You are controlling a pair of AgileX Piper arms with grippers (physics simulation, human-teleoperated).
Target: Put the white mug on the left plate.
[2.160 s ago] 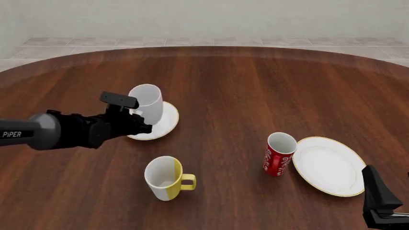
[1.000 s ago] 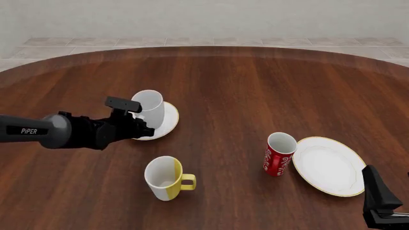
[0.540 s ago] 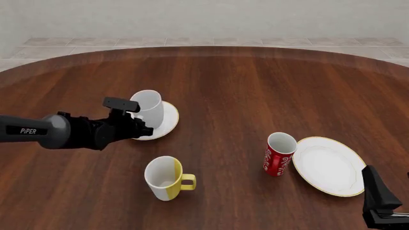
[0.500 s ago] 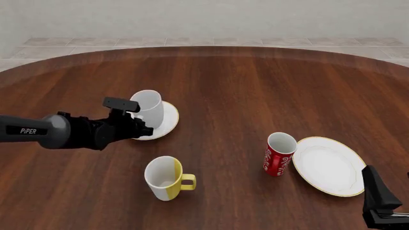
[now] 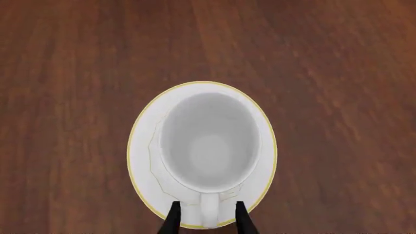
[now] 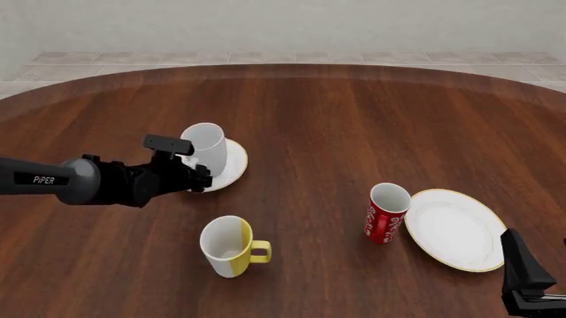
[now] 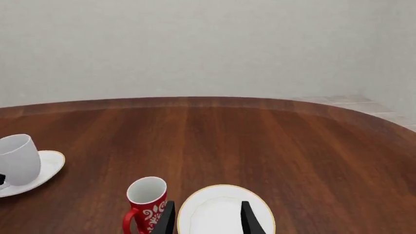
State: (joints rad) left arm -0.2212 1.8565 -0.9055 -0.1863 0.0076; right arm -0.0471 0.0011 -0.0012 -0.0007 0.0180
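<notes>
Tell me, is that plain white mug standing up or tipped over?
Upright. The white mug stands on the left plate with its mouth facing up, and the left wrist view looks straight down into its empty inside.

- The white mug (image 6: 205, 147), held tilted above the left plate (image 6: 232, 167) 2.2 s ago, has been lowered and now stands upright on it, left of frame centre.
- The left gripper (image 6: 196, 177) has moved slightly away from the left edge, its fingers (image 5: 173, 222) now spread either side of the handle.
</notes>
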